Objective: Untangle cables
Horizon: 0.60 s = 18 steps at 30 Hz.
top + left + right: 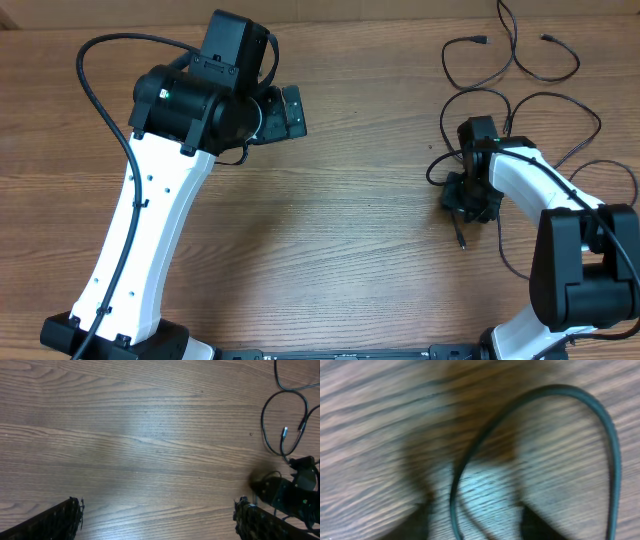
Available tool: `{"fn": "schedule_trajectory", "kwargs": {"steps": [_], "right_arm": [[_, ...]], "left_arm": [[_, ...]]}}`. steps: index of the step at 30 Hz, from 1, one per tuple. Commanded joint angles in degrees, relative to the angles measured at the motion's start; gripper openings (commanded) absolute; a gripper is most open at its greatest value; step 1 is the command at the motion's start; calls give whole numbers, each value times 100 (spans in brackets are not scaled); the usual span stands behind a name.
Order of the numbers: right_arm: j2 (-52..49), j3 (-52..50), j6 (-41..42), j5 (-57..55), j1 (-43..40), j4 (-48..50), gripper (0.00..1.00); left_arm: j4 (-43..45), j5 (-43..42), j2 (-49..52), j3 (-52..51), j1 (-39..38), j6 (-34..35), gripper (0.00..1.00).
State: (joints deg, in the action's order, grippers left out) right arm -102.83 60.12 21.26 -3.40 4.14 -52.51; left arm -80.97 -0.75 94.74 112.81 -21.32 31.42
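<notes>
At 11 o'clock, left hand released wide above the surface. At 3 o'clock, right hand down low, fingers parted, grasping nothing, one blurred strand looping between. From 1 to 3 o'clock, cables in loose wavy loops.

Cables: thin black cords, loose wavy strands, flat on table, far right part. Far strands curl in open loops, small plugs lying free. Nearer strands loop and cross one another. One plug end points toward near edge. Left wrist view: open loop, silver-tipped plug inside. Right wrist view: blurred arc.
</notes>
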Motion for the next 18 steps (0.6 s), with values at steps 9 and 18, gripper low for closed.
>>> {"fn": "schedule_trajectory", "kwargs": {"steps": [9,18], "right_arm": [[-15,1143,293,260,61,-1139,95],[-15,1930,599,-769,-55,-1416,100]], "left_arm": [[24,79,50,15,20,57,100],[-24,81,50,15,20,50,99]]}}
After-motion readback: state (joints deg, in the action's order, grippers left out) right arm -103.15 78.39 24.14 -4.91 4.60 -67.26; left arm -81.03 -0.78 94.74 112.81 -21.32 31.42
